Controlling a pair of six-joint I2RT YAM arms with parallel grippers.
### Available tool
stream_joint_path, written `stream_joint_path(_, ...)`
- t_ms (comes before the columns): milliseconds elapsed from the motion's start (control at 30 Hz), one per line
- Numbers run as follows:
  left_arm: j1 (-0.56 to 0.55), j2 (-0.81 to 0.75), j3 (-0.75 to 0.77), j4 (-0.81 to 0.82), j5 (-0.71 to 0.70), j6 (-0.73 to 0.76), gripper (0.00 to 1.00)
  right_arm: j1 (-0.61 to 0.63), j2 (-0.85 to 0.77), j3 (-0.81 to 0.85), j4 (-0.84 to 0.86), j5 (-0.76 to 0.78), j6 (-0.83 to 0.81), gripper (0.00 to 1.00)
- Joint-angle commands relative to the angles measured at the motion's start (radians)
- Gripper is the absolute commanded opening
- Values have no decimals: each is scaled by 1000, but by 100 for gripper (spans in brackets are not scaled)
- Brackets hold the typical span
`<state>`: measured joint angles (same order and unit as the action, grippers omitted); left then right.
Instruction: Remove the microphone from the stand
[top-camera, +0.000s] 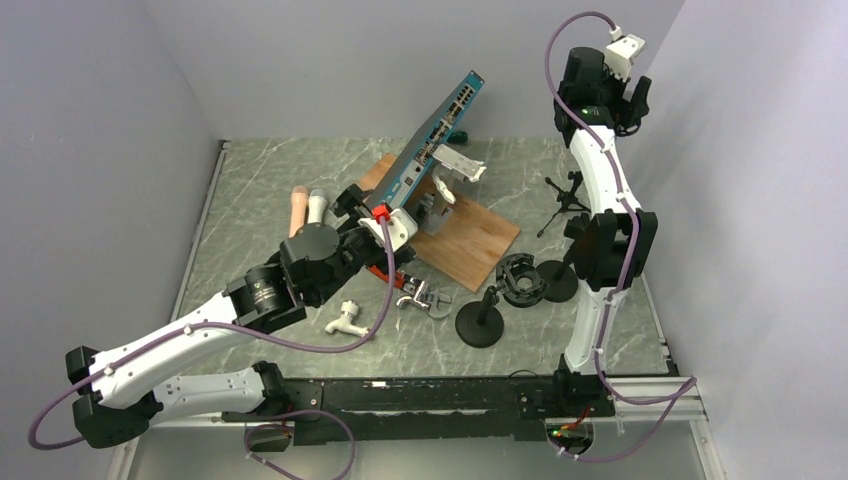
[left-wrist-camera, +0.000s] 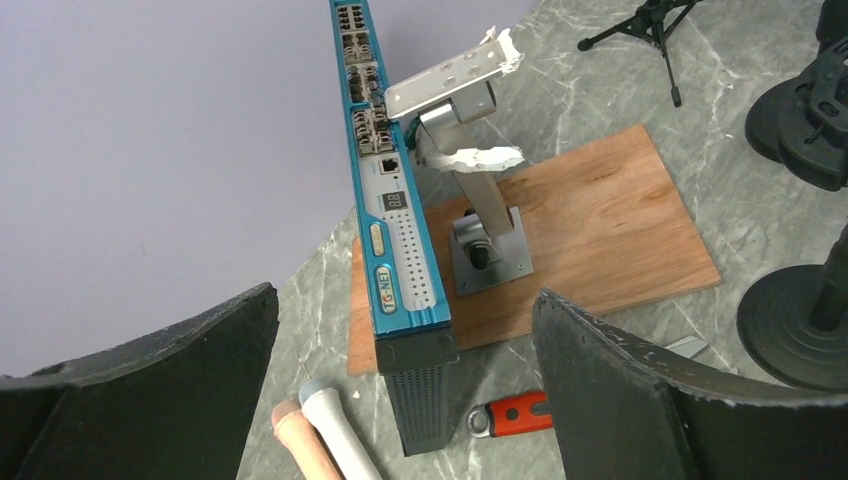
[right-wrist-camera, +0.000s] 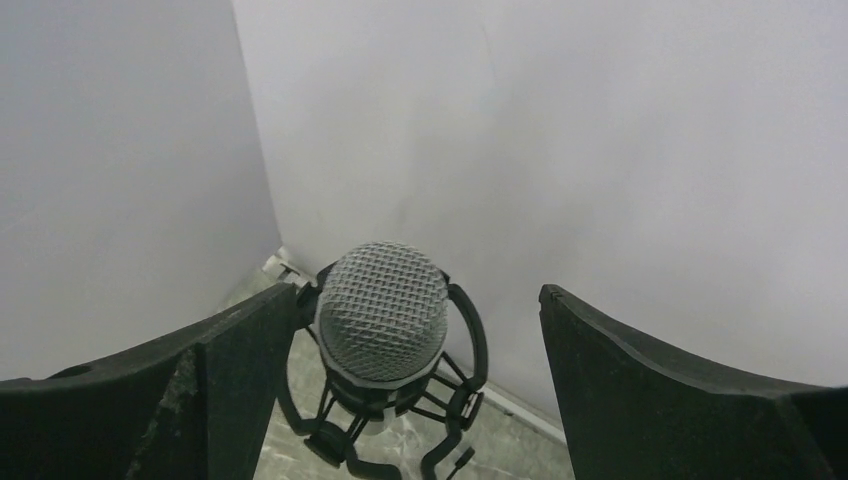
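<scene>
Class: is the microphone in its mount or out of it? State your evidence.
In. The microphone's mesh head sits inside the black shock mount, whose ring wraps around it.

Left arm (top-camera: 170, 350) and right arm (top-camera: 603, 185) of one build: white shell links between bulky black joint housings, a loose mauve cable (top-camera: 345, 345) looped back from each wrist. Just behind the left fingers (left-wrist-camera: 150, 390), a red fitting (top-camera: 381, 211) at the cable's end beside a white camera mount (top-camera: 400, 230). Fingers broad, wedge-shaped, matte black, edges scuffed pale, right fingers (right-wrist-camera: 680, 390) included.
</scene>
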<state>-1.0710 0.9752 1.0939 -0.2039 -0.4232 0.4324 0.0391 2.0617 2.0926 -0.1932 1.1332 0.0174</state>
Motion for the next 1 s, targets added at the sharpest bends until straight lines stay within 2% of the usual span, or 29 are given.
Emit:
stream_joint_path(0,18,8,0,41,-4,3,99,13,20,89,-92,-51,38,87)
stream_joint_path(133,22,4,0,38,-5,2,99,8,41,150,-181,-85,74,70)
stream_joint_path(233,22,-7,0,39,-1,2,99,9,52,184,-243,-97,103,67)
stream_joint_path(300,22,-16,0,39,1,2,99,10,47,176,-242,-98,108,65)
stream_joint_path(500,22,-37,-6,45,-1,5,99,9,68,216,-265,-90,113,42)
stream_joint_path(667,22,-45,-4,42,3,5,99,9,69,220,-255,-85,84,29)
stream_joint_path(900,22,-33,10,23,4,0,99,9,10,172,-212,-157,44,0)
stream_joint_path(967,22,-36,13,19,6,-3,99,8,11,183,-193,-169,7,0)
